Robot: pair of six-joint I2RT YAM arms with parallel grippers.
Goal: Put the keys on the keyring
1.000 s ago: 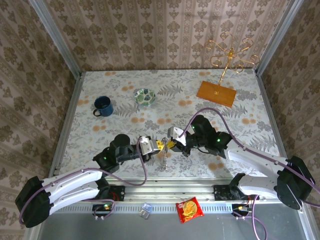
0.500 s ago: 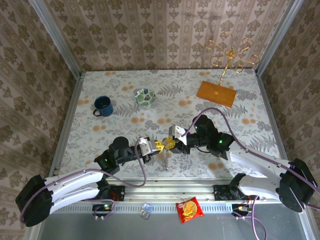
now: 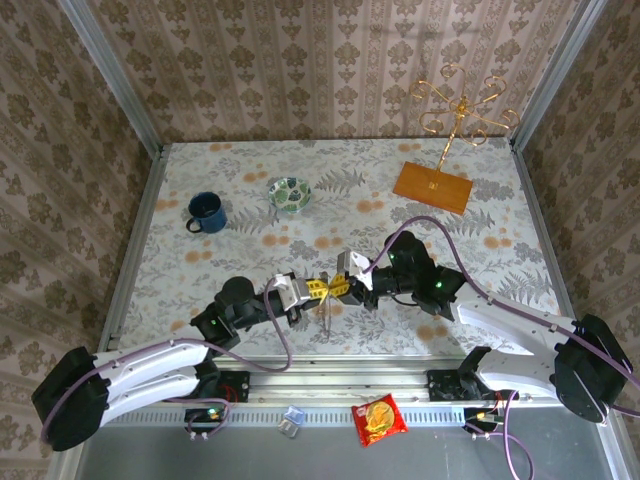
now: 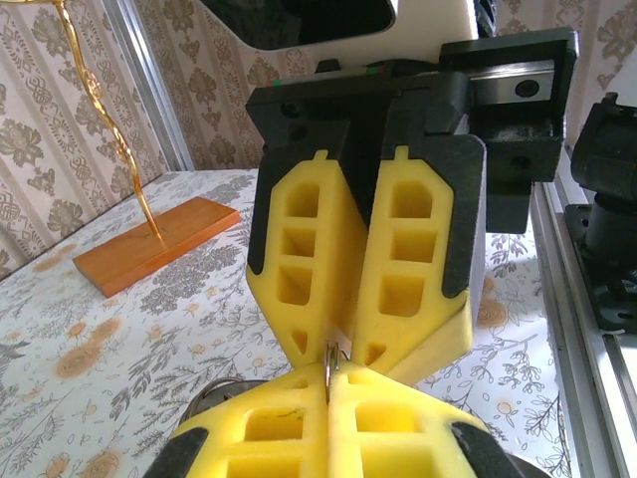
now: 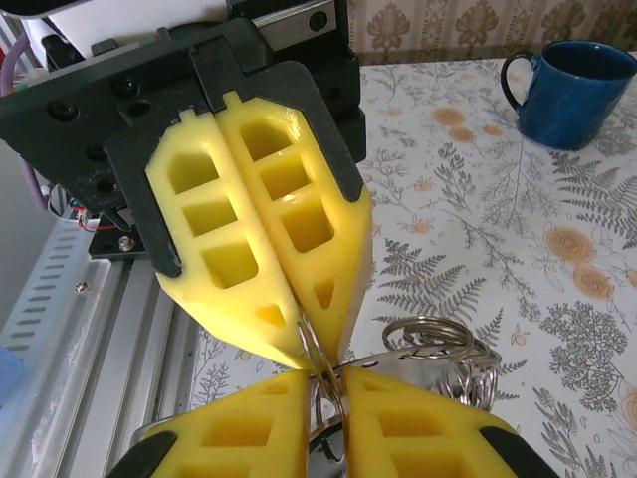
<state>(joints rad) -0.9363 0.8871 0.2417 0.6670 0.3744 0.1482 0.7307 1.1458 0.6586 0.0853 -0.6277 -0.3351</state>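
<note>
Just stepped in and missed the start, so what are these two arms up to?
Both arms meet tip to tip near the front edge of the table. The left end effector is shut on a thin metal keyring, and the right end effector is closing on the same keyring. I cannot make out any keys on it.

- finger pads [image 5: 249,229]: yellow, matt, moulded plastic by the look
- keyring [image 5: 317,360]: thin metal wire, bright, glossy
- mug [image 5: 582,90]: blue, glossy glaze
- stand base [image 4: 149,249]: orange wood, smooth
</note>
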